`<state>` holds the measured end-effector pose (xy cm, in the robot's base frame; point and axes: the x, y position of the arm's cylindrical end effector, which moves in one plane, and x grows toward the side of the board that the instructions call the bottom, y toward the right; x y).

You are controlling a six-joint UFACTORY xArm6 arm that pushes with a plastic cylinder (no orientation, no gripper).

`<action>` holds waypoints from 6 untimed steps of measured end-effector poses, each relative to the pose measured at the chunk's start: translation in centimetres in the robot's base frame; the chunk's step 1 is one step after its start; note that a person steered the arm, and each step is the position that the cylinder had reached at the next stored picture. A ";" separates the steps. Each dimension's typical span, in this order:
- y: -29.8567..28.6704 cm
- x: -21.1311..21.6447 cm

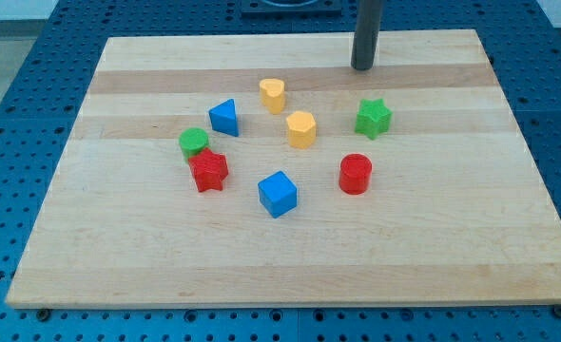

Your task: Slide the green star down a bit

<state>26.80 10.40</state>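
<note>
The green star (374, 117) sits on the wooden board (119, 256) at the view's right of the block cluster. My tip (361, 67) rests on the board near its top edge, just above the green star and slightly to its left, apart from it by a small gap. The rod rises straight up out of the view's top.
A yellow hexagon (301, 129) lies left of the star and a yellow heart (273, 95) farther up-left. A red cylinder (355, 174) is below the star. A blue cube (278, 194), blue triangle (224, 117), green cylinder (194, 142) and red star (208, 171) lie left.
</note>
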 end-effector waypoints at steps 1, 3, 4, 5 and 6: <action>0.0 0.0; 0.2 0.7; 0.2 1.8; 0.2 8.0; 0.2 11.7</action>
